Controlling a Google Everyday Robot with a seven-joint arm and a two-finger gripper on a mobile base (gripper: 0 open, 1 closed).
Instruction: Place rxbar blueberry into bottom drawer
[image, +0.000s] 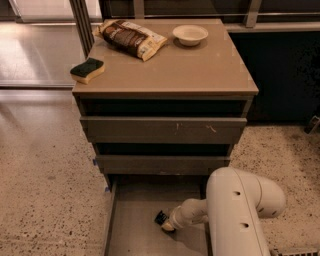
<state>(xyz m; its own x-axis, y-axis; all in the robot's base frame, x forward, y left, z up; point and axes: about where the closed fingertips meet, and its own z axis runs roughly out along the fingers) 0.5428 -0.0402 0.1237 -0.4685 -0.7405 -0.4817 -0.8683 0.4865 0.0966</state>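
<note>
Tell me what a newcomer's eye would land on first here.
The bulky white arm fills the lower right, its gripper low inside the open bottom drawer with the dark rxbar at its tip. Above, the cabinet top carries a snack bag, a white bowl and a green-and-yellow sponge.
</note>
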